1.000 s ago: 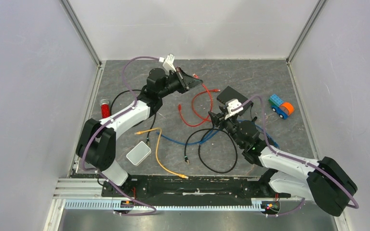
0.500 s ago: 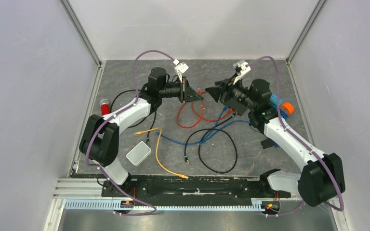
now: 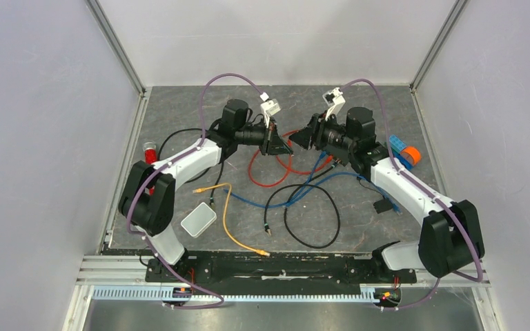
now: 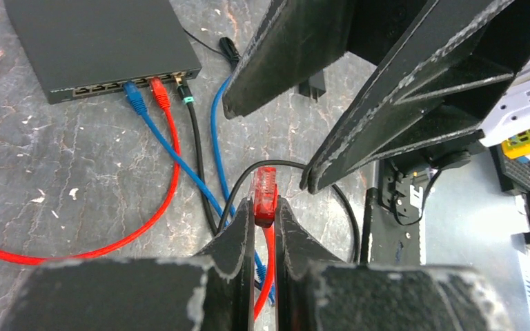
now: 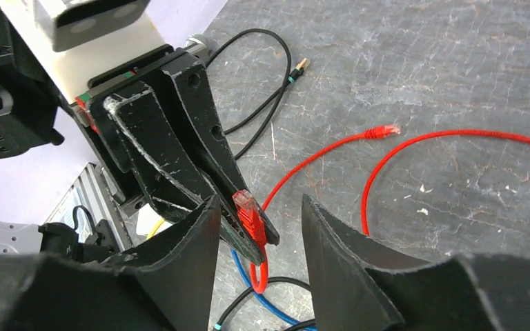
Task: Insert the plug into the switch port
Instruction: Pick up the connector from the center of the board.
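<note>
My left gripper [image 4: 265, 222] pinches the plug [image 4: 264, 193] in mid-air, well apart from the switch [image 4: 103, 41]; my right gripper [image 5: 259, 204] is spread just in front of it. A skewed close could twist the plug loose

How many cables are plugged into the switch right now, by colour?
Plugged into the switch, seen from the left wrist:
blue cable: 1
red cable: 1
black cable: 1
Total: 3
Not counted: the red plug gripped in the left claw, not yet inserted.
</note>
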`<state>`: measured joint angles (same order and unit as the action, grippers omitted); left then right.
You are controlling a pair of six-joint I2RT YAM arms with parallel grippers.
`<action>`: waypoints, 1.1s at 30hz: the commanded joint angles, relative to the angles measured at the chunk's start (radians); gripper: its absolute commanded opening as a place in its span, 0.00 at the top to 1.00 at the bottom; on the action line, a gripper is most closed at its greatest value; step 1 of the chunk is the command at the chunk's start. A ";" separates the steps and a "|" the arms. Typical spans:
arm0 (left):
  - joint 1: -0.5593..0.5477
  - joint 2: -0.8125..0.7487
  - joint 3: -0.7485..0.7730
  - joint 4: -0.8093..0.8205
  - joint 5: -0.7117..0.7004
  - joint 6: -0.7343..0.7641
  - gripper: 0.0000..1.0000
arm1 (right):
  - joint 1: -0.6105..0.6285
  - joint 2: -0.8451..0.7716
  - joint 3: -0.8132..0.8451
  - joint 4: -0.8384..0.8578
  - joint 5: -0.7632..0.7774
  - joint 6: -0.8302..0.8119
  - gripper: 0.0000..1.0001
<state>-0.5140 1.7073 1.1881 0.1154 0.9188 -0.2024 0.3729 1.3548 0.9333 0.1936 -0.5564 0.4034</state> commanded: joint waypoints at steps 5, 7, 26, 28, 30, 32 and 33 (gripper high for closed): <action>-0.023 0.007 0.101 -0.162 -0.139 0.168 0.98 | 0.035 0.036 0.091 -0.082 0.093 0.006 0.56; -0.029 0.003 0.109 -0.188 -0.171 0.181 0.98 | 0.052 0.045 0.108 -0.106 0.118 -0.007 0.57; -0.037 0.007 0.139 -0.272 -0.298 0.169 0.98 | 0.189 0.175 0.260 -0.324 0.365 -0.057 0.69; -0.036 0.005 0.141 -0.279 -0.318 0.166 0.98 | 0.197 0.192 0.280 -0.361 0.390 -0.058 0.69; -0.035 0.004 0.142 -0.284 -0.329 0.164 0.98 | 0.201 0.206 0.289 -0.381 0.403 -0.052 0.70; -0.035 -0.001 0.135 -0.279 -0.337 0.164 0.98 | 0.200 0.210 0.287 -0.384 0.415 -0.042 0.71; -0.036 -0.003 0.131 -0.275 -0.337 0.163 0.98 | 0.200 0.212 0.285 -0.384 0.420 -0.035 0.72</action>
<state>-0.5430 1.7252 1.2819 -0.2127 0.5800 -0.0624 0.5644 1.5425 1.1931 -0.1307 -0.1825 0.3565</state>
